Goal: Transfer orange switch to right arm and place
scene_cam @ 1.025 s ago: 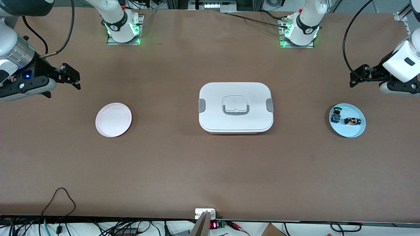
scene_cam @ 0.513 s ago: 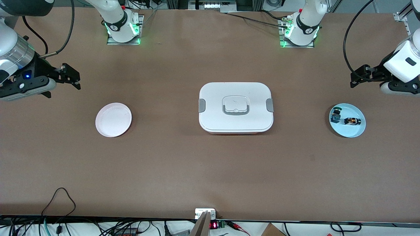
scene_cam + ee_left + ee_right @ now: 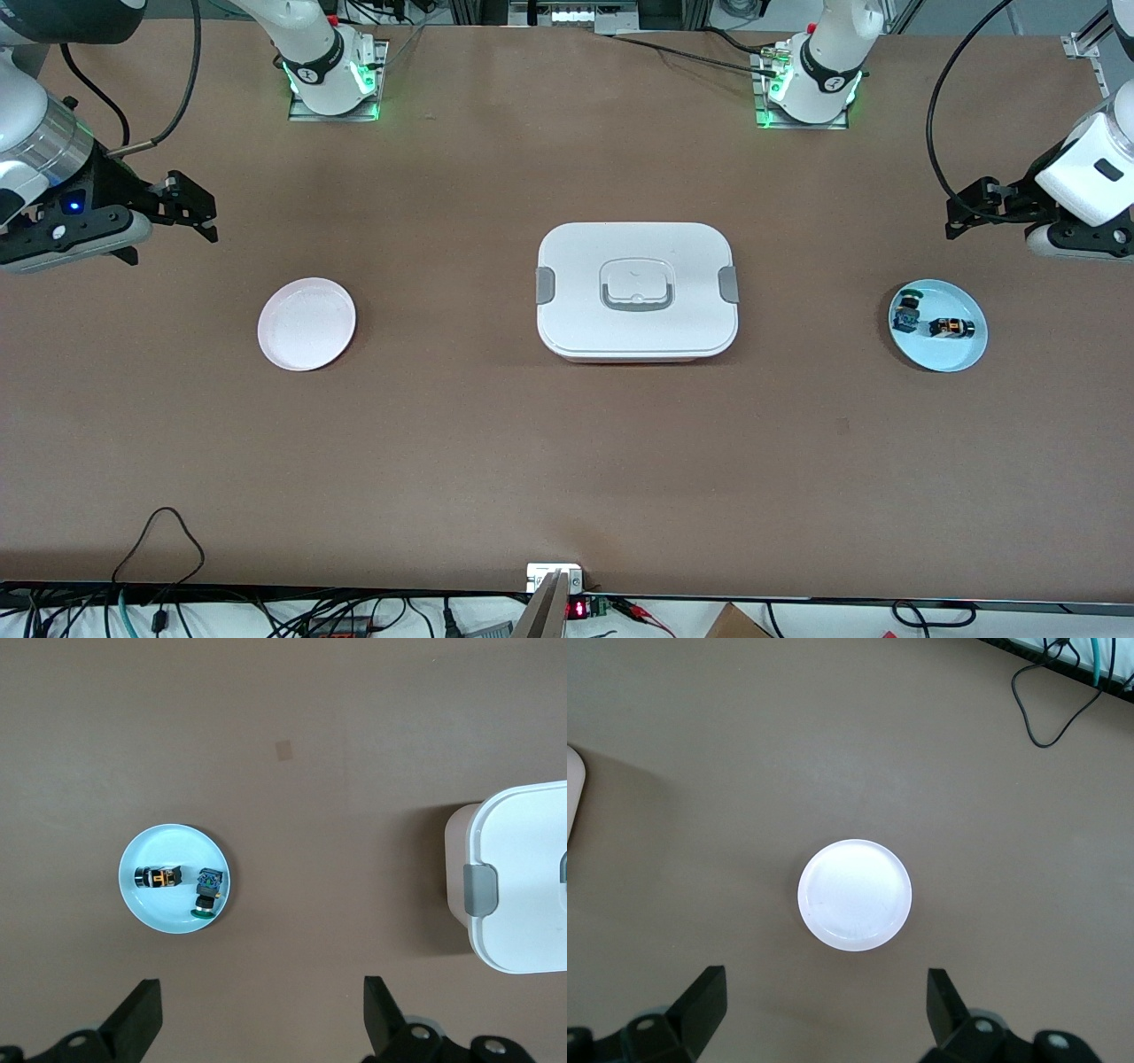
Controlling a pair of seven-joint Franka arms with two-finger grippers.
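Observation:
The orange switch (image 3: 952,328), a black body with an orange cap, lies on its side on a light blue plate (image 3: 948,356) at the left arm's end of the table. In the left wrist view the switch (image 3: 158,876) lies on the plate (image 3: 146,908). My left gripper (image 3: 951,213) hangs open and empty in the air over the table beside that plate; its own view (image 3: 261,1008) shows the jaws wide apart. My right gripper (image 3: 205,213) is open and empty, up over the table beside a pale pink plate (image 3: 306,322), which its own view (image 3: 827,1003) shows (image 3: 855,894).
A blue-and-green small part (image 3: 905,309) shares the blue plate, also in the left wrist view (image 3: 207,893). A white lidded box (image 3: 636,290) with grey clips stands at the table's middle. Cables lie along the table edge nearest the front camera (image 3: 159,532).
My left gripper has stayed where it was. The right arm and all the things on the table have not moved.

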